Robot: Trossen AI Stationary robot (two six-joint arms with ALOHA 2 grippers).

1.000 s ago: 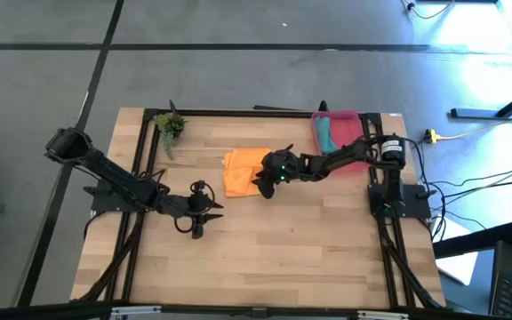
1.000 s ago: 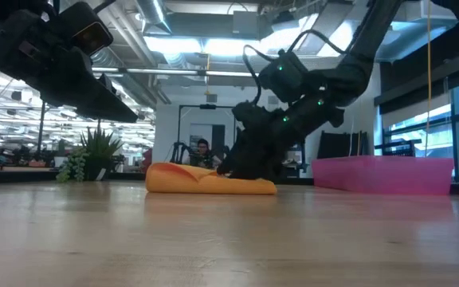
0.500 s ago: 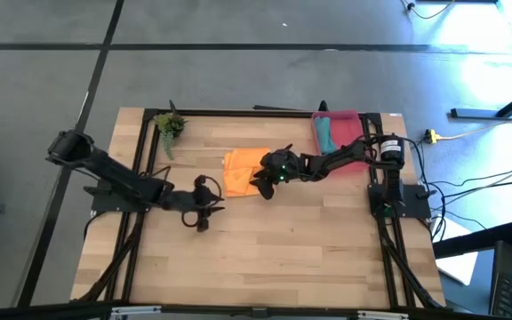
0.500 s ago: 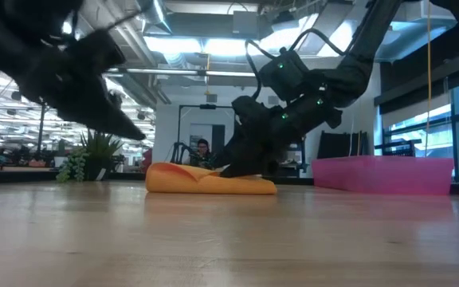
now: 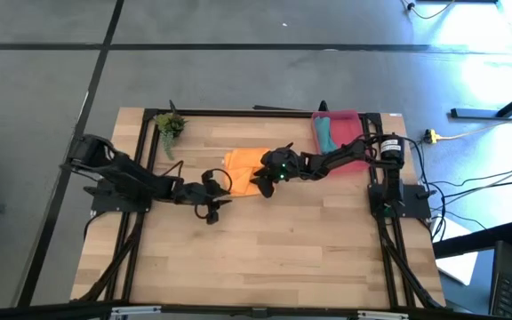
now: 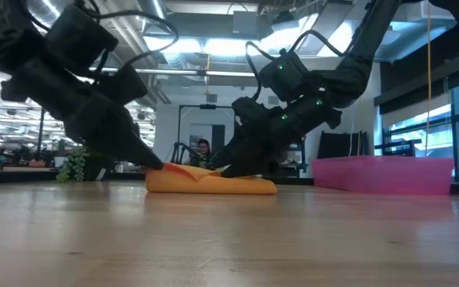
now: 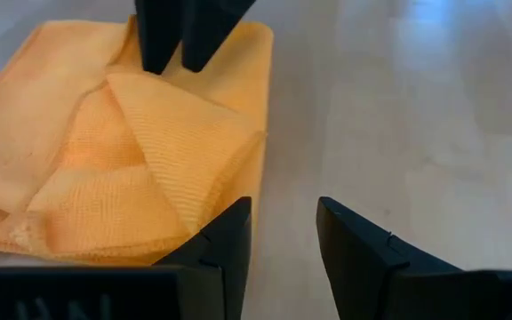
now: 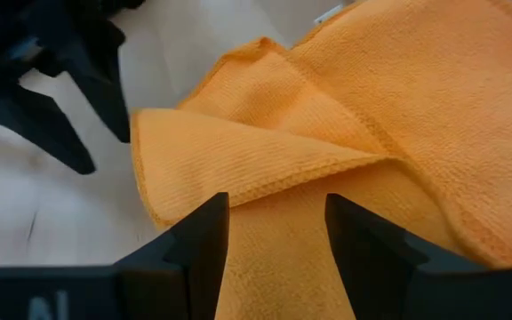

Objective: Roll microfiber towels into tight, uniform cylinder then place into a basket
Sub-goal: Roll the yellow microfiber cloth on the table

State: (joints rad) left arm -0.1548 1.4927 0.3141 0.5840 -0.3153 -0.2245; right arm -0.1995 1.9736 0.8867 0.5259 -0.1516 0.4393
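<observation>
The left gripper (image 5: 213, 197) sits low over the table (image 5: 309, 240), at the near left corner of the orange towel (image 5: 243, 171), which lies folded toward the far edge, about midway between the table's left and right edges. In the left wrist view its fingers (image 7: 220, 249) are apart with nothing between them; one tip is at the towel's folded corner, the other over bare wood. The towel is mostly to the left of these jaws in that view, its long side running roughly from near to far. The left arm stretches in low from the table's left edge.

The right gripper (image 5: 261, 184) is at the towel's near right corner, so both grippers are about equally close. Its wrist view shows the fingers (image 8: 198, 244) apart, straddling a raised fold of orange cloth, but not visibly pinching it. This arm reaches across from the right edge.

At the far right corner, the basket (image 5: 349, 118) already holds the teal towel (image 5: 325, 133). Rolling the orange one probably depends on both grippers catching its near edge.
</observation>
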